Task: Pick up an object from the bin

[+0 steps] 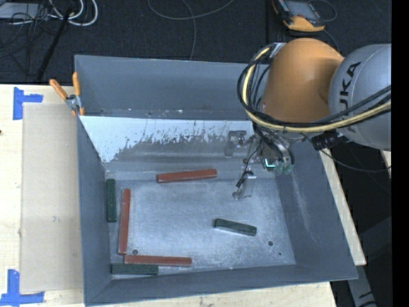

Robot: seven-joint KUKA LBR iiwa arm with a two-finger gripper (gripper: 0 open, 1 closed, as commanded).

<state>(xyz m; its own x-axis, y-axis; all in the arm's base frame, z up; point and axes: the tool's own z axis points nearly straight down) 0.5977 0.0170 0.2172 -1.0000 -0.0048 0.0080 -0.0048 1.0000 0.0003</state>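
The pincer (244, 185) hangs over the bin's (160, 94) back right floor, between a red-brown bar (186, 176) and a dark green bar (234, 227). A good pick likely means closing across either bar's narrow width. The arm's orange cover (300, 82) sits above the pincer, but I can see its fingers, and they hold nothing.

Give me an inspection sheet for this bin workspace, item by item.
Surface: grey metal bin, floor scuffed, back wall streaked.
Job's things: mid-bin red-brown bar; left red-brown bar along the left wall; front red-brown bar; left green bar beside it; corner green bar at front left; right green bar.
Clutter: orange-handled pliers on the bin's back left rim; yellow-and-black meter behind the bin.
Grippers: gripper is over bare floor, right of the mid-bin red-brown bar, touching no bar.
Cables: black and yellow cables loop round the orange wrist cover.
Surroundings: dark floor behind the bin, with loose cables.
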